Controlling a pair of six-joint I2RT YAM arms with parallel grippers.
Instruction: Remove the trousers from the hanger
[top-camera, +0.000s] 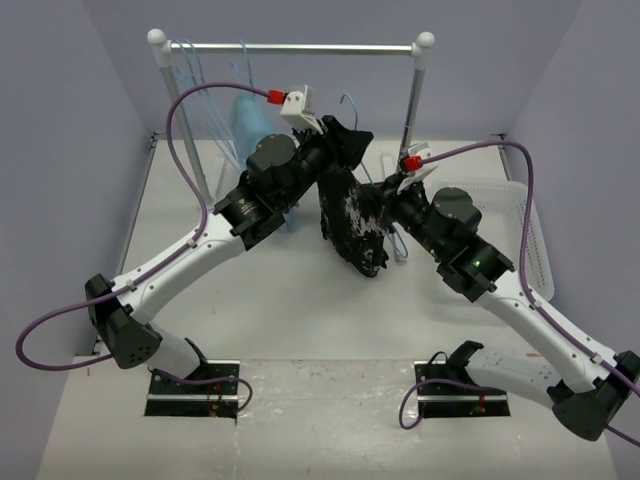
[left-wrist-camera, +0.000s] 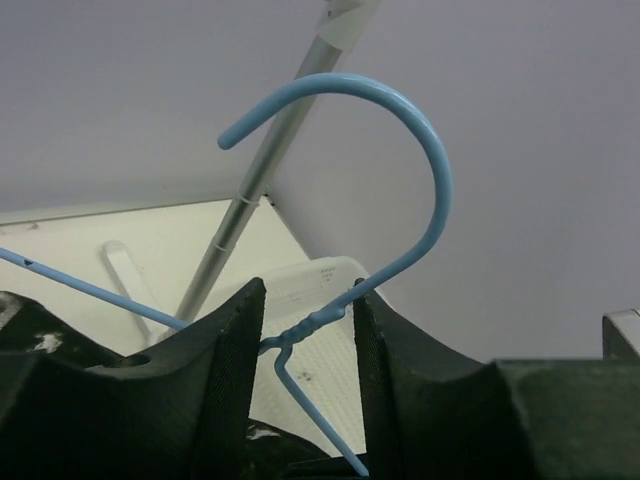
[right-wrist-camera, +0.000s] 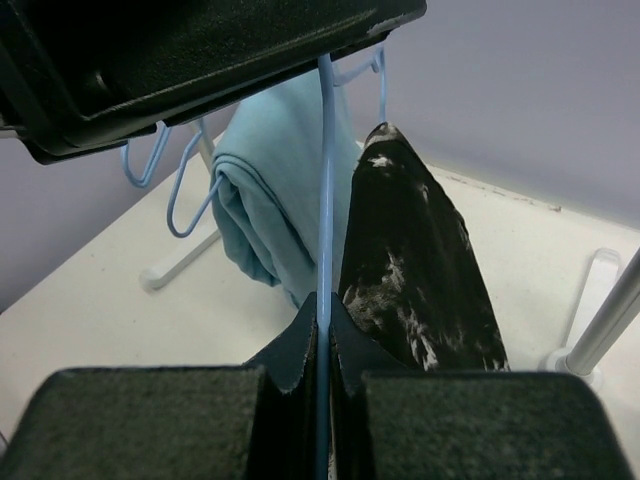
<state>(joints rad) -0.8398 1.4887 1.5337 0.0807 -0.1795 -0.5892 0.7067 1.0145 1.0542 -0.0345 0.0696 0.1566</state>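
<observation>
Trousers (top-camera: 352, 215) hang draped over the hanger (top-camera: 347, 100), which is held up between the two arms, off the rail (top-camera: 290, 46) and above the bench (top-camera: 300, 320). From above, the left arm (top-camera: 262, 190) reaches the hanger's top and the right arm (top-camera: 450, 225) meets it lower down, beside the cloth. With the load hanging between two holds, any slip at either end would probably swing the hanger and drop it with the trousers on it.

At the left wrist, the left fingers (left-wrist-camera: 225, 380) stand partly apart astride the twisted neck under the hook (left-wrist-camera: 430, 150). The wire crosses the gap at a slant and is not clamped. Closing on a thin, slanted wire could roll it sideways out of the pads or twist the hanger.

At the right wrist, the right fingers (right-wrist-camera: 300, 350) are pinched shut on a straight run of hanger wire, with the trousers just beside it on the right. The light-blue garment (right-wrist-camera: 280, 200) and spare hangers (right-wrist-camera: 190, 200) sit behind on the left. So narrow a wire may pivot in the pinch. The speckled cloth lies close enough that a pull could snag it instead of sliding it free.
</observation>
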